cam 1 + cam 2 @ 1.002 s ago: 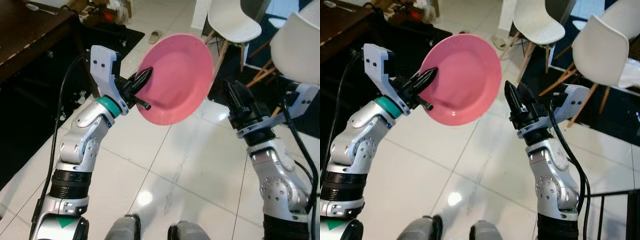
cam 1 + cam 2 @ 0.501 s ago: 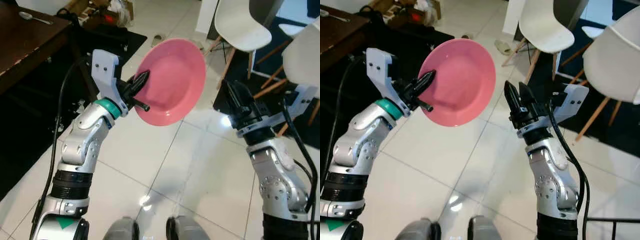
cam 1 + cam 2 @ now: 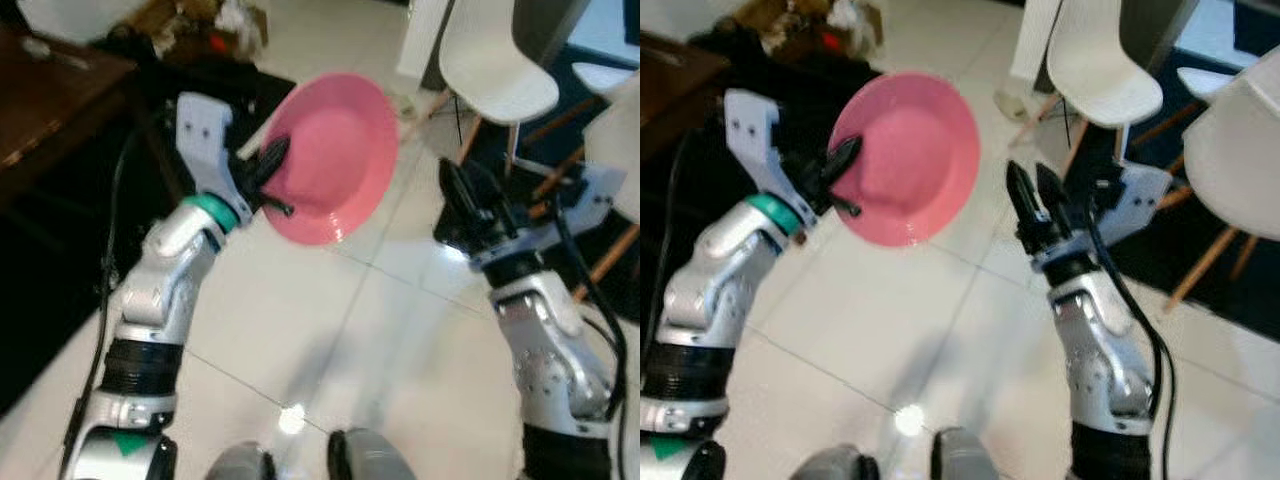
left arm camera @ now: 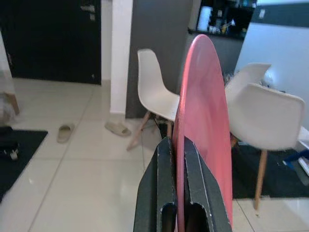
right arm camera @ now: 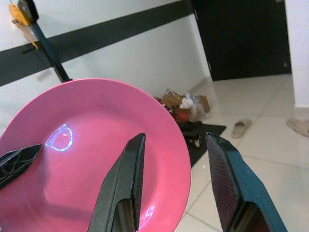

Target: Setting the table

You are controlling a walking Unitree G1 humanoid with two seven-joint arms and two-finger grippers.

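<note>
While the robot stands on the white tiled floor [image 3: 330, 330], the left claw [image 3: 268, 168] is clamped on the rim of the pink plate [image 3: 335, 160], holding it on edge in the air at chest height, its concave face turned toward the right arm. The left wrist view shows both black fingers [image 4: 164, 193] pinching the rim between them. The right claw [image 3: 1032, 195] is released, fingers spread, just beside the plate without touching it. A dark wooden bench [image 3: 45, 90] stands at the robot's left. White chairs [image 3: 495, 60] stand ahead to the right.
</note>
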